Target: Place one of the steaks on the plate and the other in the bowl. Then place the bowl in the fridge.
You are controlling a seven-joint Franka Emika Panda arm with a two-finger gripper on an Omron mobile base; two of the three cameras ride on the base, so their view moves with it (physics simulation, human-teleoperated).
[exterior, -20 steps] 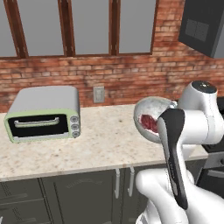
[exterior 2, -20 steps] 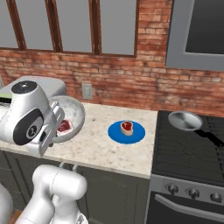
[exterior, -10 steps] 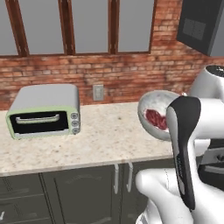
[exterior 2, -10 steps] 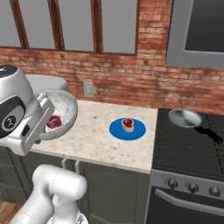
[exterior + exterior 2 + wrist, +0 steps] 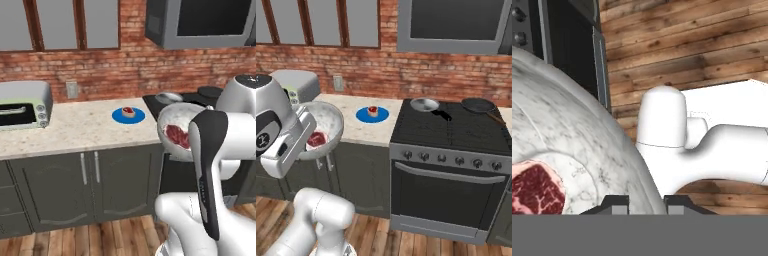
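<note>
Two raw red steaks, one plate, one bowl.
The gripper (image 5: pixel 646 201) clenched the speckled whitish-grey bowl's (image 5: pixel 176 119) rim, carrying one steak (image 5: pixel 176 136) past the counter edge (image 5: pixel 75 148); the other steak (image 5: pixel 128 111) sat on the flat blue plate (image 5: pixel 120 116).

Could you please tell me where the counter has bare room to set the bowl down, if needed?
The counter is bare between the toaster oven and the blue plate, and along its front edge. The plate holds a steak. The stove has two pans at its back.
</note>
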